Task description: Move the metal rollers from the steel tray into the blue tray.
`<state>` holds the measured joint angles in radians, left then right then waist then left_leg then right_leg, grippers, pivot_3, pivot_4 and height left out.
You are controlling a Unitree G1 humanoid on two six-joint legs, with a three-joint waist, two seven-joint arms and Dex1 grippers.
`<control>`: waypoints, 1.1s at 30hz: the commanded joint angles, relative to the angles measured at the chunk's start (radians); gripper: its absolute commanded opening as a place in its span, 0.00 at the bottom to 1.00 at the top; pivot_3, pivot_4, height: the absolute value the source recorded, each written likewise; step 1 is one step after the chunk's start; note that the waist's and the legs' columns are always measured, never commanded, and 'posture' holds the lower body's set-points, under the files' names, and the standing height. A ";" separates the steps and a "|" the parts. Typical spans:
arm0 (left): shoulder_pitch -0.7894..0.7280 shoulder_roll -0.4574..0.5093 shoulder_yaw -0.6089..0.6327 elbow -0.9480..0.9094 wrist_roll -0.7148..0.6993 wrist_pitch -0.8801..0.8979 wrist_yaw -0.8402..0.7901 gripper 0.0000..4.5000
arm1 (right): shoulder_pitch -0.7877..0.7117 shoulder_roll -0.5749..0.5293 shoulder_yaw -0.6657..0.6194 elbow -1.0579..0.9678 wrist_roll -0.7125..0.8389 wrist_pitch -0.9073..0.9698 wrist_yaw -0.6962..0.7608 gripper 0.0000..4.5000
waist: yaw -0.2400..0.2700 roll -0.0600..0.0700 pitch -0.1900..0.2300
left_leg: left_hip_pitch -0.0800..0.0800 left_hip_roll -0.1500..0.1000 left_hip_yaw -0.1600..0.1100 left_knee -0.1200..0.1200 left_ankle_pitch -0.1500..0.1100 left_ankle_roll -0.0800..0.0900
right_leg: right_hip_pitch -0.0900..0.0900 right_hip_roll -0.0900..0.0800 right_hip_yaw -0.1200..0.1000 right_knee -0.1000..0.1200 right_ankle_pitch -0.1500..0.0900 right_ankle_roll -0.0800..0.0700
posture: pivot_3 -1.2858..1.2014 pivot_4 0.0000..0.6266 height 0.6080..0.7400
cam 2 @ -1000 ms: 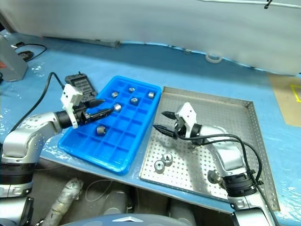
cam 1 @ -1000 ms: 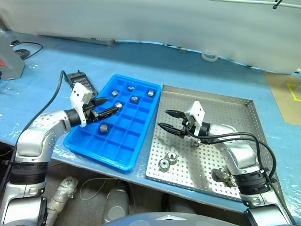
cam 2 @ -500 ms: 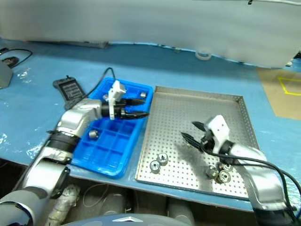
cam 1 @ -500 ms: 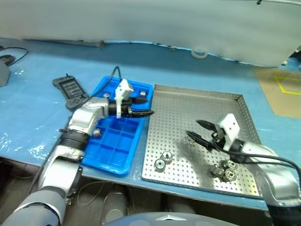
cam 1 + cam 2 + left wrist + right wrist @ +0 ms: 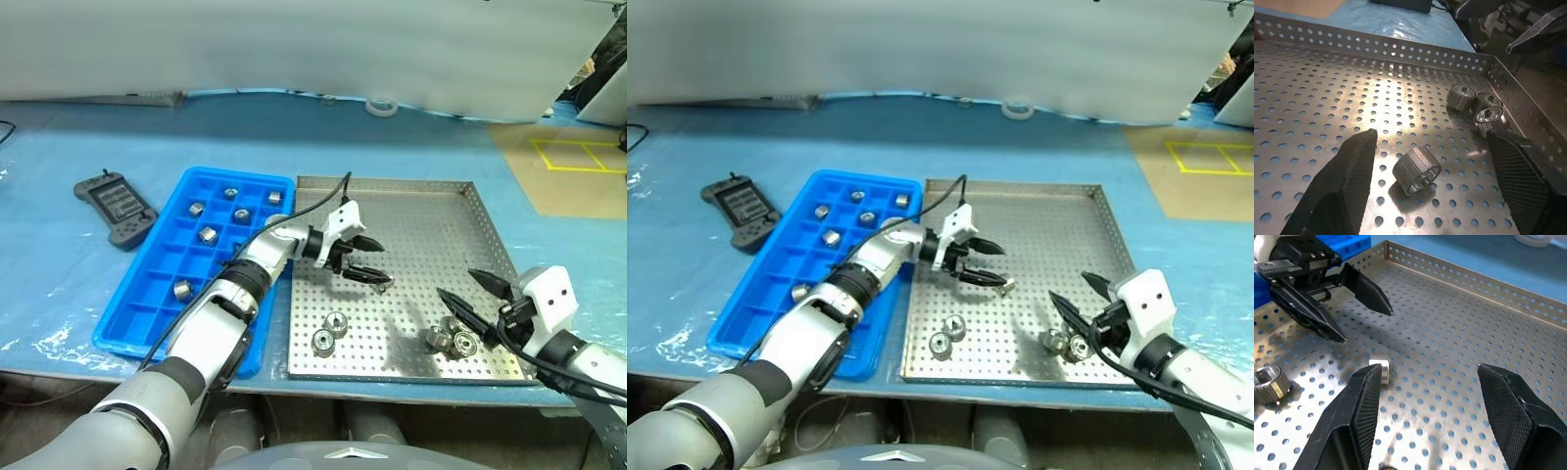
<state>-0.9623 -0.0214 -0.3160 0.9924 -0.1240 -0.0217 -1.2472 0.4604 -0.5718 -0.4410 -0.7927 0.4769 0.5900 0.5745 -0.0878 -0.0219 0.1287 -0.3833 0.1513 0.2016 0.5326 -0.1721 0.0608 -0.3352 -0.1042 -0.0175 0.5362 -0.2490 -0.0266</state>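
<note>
The left gripper (image 5: 365, 260) hangs spread and empty over the steel tray (image 5: 411, 201), a lone metal roller (image 5: 1417, 170) lying between its fingertips, untouched. To grasp cleanly, it should sink until both pads flank the roller, then close. The right gripper (image 5: 474, 292) gapes empty near three rollers (image 5: 450, 339). The blue tray (image 5: 147, 284) already holds several.
</note>
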 commanded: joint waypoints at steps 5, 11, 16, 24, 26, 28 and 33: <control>-0.094 -0.048 -0.006 0.167 0.109 -0.166 -0.005 0.83 | 0.078 0.051 -0.039 -0.104 0.005 -0.011 -0.059 0.72 | -0.067 0.003 -0.002 | -0.002 -0.003 0.001 0.004 -0.004 0.007 | 0.000 -0.004 -0.002 -0.001 0.000 0.000 | 0.24 0.24 1.00; -0.115 -0.037 0.018 0.217 0.159 -0.213 -0.036 0.83 | 0.108 0.067 -0.023 -0.123 -0.010 -0.017 -0.083 0.72 | -0.137 0.004 -0.002 | -0.006 -0.006 0.000 0.008 -0.007 0.010 | 0.001 -0.007 -0.005 -0.004 0.000 0.000 | 0.23 0.24 1.00; -0.128 -0.022 0.046 0.227 0.168 -0.229 -0.038 0.83 | 0.100 0.066 -0.006 -0.102 -0.022 -0.027 -0.087 0.72 | -0.188 0.005 -0.002 | -0.010 -0.009 -0.001 0.010 -0.009 0.012 | 0.000 -0.011 -0.007 -0.005 0.000 0.000 | 0.24 0.24 1.00; -0.124 0.015 0.035 0.256 0.246 -0.254 0.009 0.83 | 0.071 0.054 0.016 -0.076 -0.041 -0.030 -0.080 0.72 | -0.232 0.007 -0.002 | -0.015 -0.016 -0.003 0.012 -0.013 0.019 | 0.000 -0.020 -0.011 -0.008 0.000 0.000 | 0.24 0.24 1.00; -0.131 0.030 0.049 0.256 0.244 -0.254 -0.001 0.83 | 0.063 0.052 0.023 -0.087 -0.042 -0.017 -0.089 0.72 | -0.233 0.008 -0.002 | -0.017 -0.017 -0.003 0.013 -0.013 0.022 | 0.000 -0.021 -0.012 -0.010 0.000 0.000 | 0.24 0.24 1.00; -0.135 0.045 0.054 0.254 0.248 -0.259 -0.005 0.83 | 0.056 0.053 0.033 -0.102 -0.041 -0.002 -0.100 0.72 | -0.234 0.008 -0.002 | -0.018 -0.017 -0.003 0.014 -0.013 0.025 | 0.000 -0.021 -0.012 -0.011 0.000 0.000 | 0.24 0.24 1.00; -0.117 0.067 0.036 0.258 0.281 -0.276 0.002 0.83 | 0.036 0.053 0.062 -0.125 -0.042 0.029 -0.128 0.72 | -0.234 0.008 -0.002 | -0.018 -0.017 -0.003 0.014 -0.013 0.025 | 0.001 -0.022 -0.013 -0.011 0.000 0.000 | 0.24 0.24 1.00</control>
<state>-1.0656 0.0527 -0.2753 1.2580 0.1402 -0.2755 -1.2539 0.5042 -0.5095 -0.3757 -0.8770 0.4323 0.6121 0.4592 -0.3215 -0.0137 0.1267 -0.4015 0.1340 0.1989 0.5469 -0.1853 0.0862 -0.3344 -0.1259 -0.0305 0.5250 -0.2491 -0.0264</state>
